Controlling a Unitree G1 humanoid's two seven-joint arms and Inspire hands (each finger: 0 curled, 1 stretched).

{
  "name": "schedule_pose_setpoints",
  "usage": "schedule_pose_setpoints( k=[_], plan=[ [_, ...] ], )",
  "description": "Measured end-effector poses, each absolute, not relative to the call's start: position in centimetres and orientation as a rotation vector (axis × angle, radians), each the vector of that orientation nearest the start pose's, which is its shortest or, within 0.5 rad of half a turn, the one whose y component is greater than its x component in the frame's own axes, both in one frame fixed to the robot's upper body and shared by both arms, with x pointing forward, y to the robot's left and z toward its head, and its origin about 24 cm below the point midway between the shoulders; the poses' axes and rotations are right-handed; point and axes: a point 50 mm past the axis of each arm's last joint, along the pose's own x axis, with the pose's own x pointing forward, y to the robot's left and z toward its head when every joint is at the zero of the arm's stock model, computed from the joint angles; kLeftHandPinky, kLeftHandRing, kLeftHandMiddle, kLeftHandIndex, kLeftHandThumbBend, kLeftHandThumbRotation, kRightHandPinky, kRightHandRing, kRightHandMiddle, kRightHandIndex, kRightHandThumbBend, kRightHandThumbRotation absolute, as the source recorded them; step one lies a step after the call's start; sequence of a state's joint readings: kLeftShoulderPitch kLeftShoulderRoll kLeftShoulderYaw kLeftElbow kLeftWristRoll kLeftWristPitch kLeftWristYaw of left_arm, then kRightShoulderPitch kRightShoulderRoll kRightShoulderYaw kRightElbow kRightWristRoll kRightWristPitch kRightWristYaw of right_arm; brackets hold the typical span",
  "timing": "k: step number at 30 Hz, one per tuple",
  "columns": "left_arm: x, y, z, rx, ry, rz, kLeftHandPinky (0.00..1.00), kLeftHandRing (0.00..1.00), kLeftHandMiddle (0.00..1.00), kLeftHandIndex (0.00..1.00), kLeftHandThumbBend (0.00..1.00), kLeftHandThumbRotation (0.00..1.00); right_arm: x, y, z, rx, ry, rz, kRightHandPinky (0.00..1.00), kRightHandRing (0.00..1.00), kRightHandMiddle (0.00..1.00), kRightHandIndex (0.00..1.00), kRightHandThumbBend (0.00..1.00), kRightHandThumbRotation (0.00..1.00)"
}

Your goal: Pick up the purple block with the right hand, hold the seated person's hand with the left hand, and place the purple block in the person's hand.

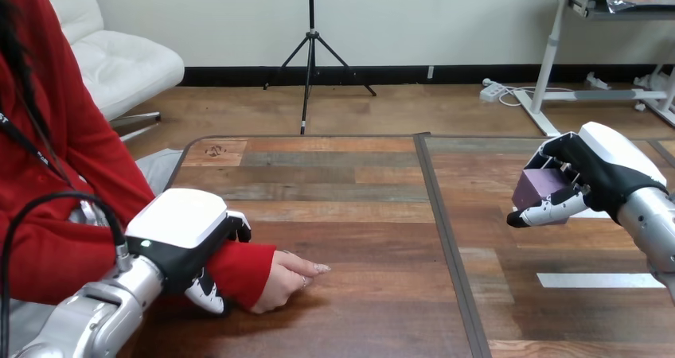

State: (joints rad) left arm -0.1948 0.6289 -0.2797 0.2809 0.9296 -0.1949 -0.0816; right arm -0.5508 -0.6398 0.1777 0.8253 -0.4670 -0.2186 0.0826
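My right hand (593,175) hangs above the table's right half, its fingers and thumb curled round the purple block (537,187), which is lifted off the wood. At the lower left my left hand (187,243) sits over the person's red-sleeved wrist (243,270), with its thumb and fingers still open around it. The person's hand (290,278) lies on the table just right of my left hand, fingers pointing right, holding nothing.
The wooden table (350,215) has a dark seam (446,239) running front to back near its middle. A strip of white tape (593,280) lies on the right half, below my right hand. The person's torso fills the left edge.
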Motion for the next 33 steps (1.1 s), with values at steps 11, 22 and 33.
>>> schedule_pose_setpoints(
  k=[11,22,33],
  plan=[
    [28.2,21.3,3.3,1.595,-0.032,-0.452,0.59,0.64,0.66,0.62,0.89,0.00,33.6,-28.1,7.1,-1.121,0.175,0.129,0.44,0.47,0.50,0.50,0.76,0.00],
    [28.7,21.6,3.1,1.574,-0.012,-0.454,0.43,0.51,0.55,0.56,0.88,0.00,33.6,-28.1,7.2,-1.119,0.170,0.126,0.44,0.46,0.50,0.50,0.75,0.00],
    [29.3,21.5,3.2,1.571,0.012,-0.476,0.33,0.37,0.41,0.43,0.85,0.00,33.6,-28.0,7.4,-1.116,0.154,0.122,0.45,0.47,0.50,0.49,0.75,0.00]
  ],
)
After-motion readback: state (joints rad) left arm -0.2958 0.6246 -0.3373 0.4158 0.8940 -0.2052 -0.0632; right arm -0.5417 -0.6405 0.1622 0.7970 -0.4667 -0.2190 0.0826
